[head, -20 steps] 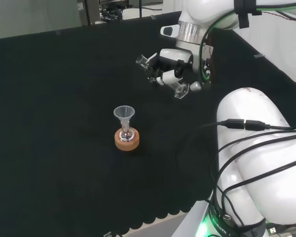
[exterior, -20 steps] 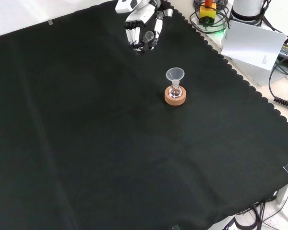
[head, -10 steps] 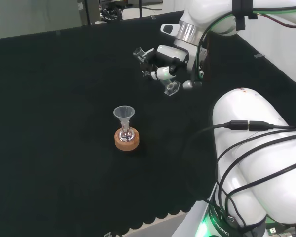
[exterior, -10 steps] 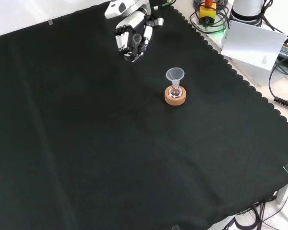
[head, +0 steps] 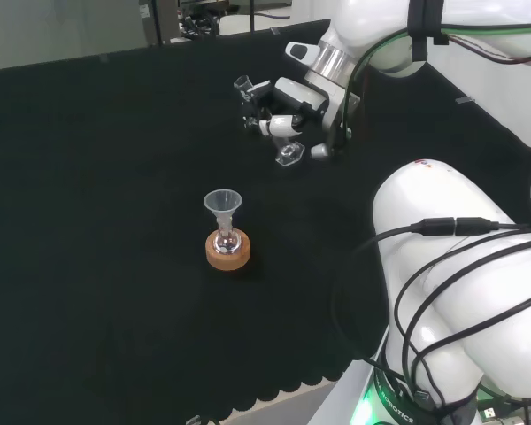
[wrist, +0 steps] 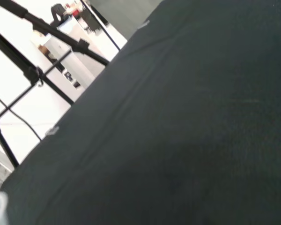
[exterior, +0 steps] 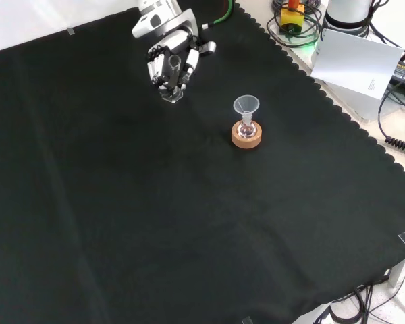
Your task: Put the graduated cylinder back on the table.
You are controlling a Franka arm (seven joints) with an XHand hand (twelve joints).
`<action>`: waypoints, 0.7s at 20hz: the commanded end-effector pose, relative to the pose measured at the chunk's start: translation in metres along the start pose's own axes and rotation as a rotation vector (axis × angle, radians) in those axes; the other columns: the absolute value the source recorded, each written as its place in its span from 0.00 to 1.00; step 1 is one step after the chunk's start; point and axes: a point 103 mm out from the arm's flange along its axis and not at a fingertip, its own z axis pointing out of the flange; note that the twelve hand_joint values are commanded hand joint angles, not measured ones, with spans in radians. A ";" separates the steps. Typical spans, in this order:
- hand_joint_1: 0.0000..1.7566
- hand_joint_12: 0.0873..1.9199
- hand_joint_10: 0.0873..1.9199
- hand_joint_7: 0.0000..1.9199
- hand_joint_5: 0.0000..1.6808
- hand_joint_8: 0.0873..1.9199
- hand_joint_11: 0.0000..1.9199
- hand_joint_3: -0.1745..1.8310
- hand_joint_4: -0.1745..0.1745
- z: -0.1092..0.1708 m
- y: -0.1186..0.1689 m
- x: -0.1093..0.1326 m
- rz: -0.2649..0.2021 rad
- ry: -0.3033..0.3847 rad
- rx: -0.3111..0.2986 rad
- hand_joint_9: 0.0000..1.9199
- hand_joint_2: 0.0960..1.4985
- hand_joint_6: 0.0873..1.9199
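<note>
My robot hand has its fingers curled round the clear graduated cylinder, tilted, its hexagonal base well above the black tabletop near the far edge in the front view. A funnel sits in a flask on a cork ring nearby.

Even, bright room light; the matte black cloth on the tabletop swallows shadows. Soft glare sits on the glossy white arm links. The wrist view is soft, its background blown out white.

White arm, black cables
</note>
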 end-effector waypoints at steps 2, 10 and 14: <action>0.63 0.39 0.04 0.53 0.47 0.27 0.61 0.09 0.00 0.014 0.025 -0.019 -0.013 0.059 -0.091 0.68 0.81 0.66; 0.63 0.39 0.04 0.53 0.47 0.27 0.60 0.09 0.00 0.019 0.037 -0.038 -0.008 0.105 -0.157 0.68 0.81 0.67; 0.63 0.39 0.03 0.53 0.47 0.27 0.60 0.09 0.00 0.024 0.039 -0.048 -0.004 0.132 -0.195 0.68 0.81 0.67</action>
